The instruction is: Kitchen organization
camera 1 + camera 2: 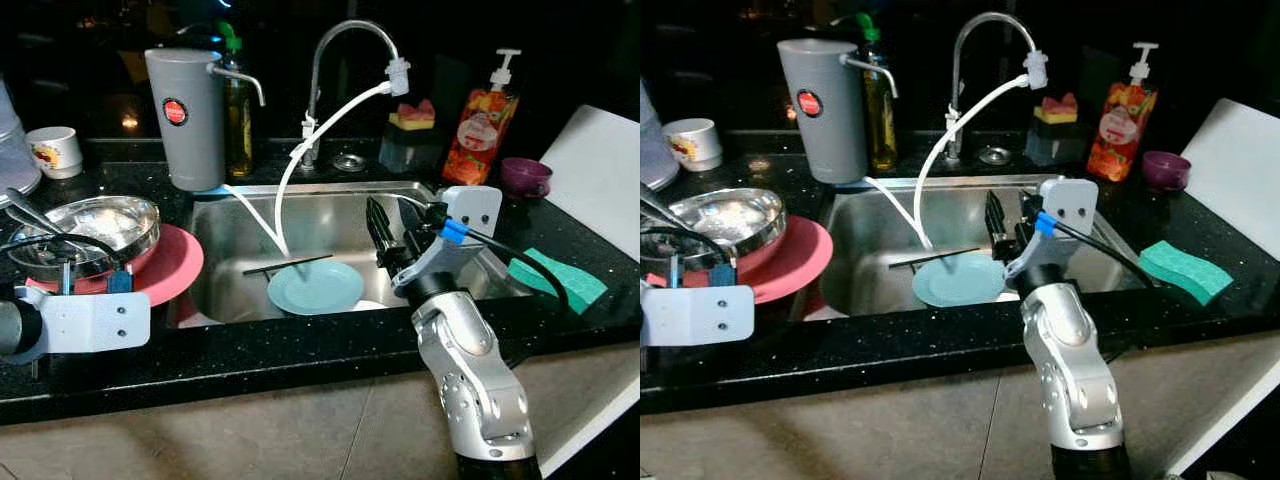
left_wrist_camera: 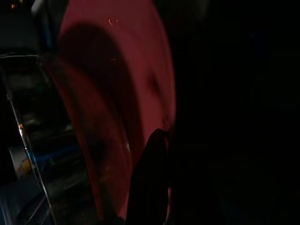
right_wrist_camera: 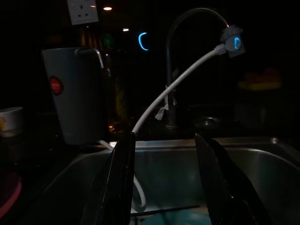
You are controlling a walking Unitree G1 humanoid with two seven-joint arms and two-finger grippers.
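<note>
Right arm [image 1: 470,375]: silver, jointed in rounded segments, small dark screw holes along the casing. Wrist carries a white bracket [image 1: 474,206] with two dark screws at 12 o'clock of the joint; a blue clip [image 1: 453,232] beside it; a black cable [image 1: 520,262] loops off toward 4 o'clock. Right gripper [image 3: 165,180]: two long glossy black fingers, tapered, parted.

Left arm: white flat plate [image 1: 95,322] with two screws, grey cylindrical end, blue clip [image 1: 120,282] above, thin black cables. Left gripper: one black finger [image 2: 149,183] visible, dim.
</note>
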